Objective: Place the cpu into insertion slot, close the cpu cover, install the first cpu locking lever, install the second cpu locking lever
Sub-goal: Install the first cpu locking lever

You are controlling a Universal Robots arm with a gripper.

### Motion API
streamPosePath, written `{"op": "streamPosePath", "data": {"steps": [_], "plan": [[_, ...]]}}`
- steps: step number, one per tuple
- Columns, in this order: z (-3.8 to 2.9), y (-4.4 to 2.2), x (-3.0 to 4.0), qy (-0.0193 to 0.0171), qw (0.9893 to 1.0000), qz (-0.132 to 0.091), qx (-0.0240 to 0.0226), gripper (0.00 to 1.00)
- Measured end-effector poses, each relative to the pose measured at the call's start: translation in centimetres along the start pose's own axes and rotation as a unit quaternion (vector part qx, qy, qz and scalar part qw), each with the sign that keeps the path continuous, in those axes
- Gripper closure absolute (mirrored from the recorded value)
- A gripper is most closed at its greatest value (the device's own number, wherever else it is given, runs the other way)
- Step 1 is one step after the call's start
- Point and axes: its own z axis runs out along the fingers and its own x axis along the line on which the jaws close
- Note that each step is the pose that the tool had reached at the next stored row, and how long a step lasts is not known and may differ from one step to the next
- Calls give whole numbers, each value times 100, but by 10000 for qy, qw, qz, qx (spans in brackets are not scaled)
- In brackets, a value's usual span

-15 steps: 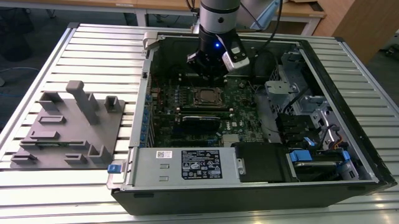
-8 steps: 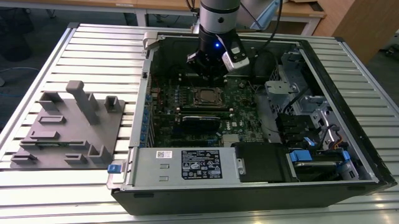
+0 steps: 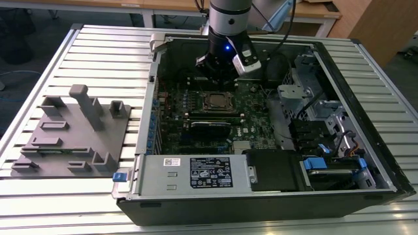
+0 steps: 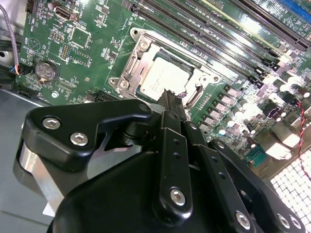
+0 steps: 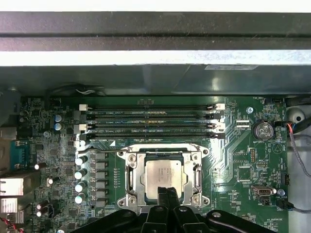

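The cpu [image 5: 164, 174] lies flat in the insertion slot [image 3: 205, 101] on the green board, its pale metal face showing through the window of the cpu cover [image 5: 132, 171]. The cover frame lies down flat around the chip [image 4: 165, 80]. A thin metal lever rod sticks out from the socket's side. My gripper [image 5: 167, 191] hangs just above the socket's edge, its two black fingers pressed together and shut on nothing. In the second wrist view the gripper [image 4: 170, 94] has its tips at the rim of the chip. In the exterior view the gripper [image 3: 219, 81] stands over the open computer case.
Long black memory slots [image 5: 150, 124] run beside the socket. A power supply box [image 3: 209, 171] with a white label fills the case's near side, and a drive cage [image 3: 307, 98] stands at the exterior view's right. A grey fixture plate [image 3: 72, 132] sits outside the case on the slatted table.
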Motion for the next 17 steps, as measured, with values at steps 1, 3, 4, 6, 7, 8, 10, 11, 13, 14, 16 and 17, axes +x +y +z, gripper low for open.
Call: {"op": "streamPosePath", "data": {"steps": [1,3,4,6,7,8,10,11,13,14,16,17], "plan": [[0,0,0,0,10000,0,0,90],[1,0,0,0,10000,0,0,90],[1,0,0,0,10000,0,0,90],[1,0,1,0,10000,0,-1,90],[2,0,6,-1,10000,0,-6,90],[2,-1,18,0,10000,0,-11,90],[1,-1,50,0,10000,1,-23,90],[1,-2,70,0,10000,1,-29,90],[0,-5,111,1,10000,1,-37,90],[-1,-7,130,1,10000,1,-40,90],[-1,-10,173,0,10000,1,-45,90],[-1,-11,194,0,10000,1,-46,90]]}}
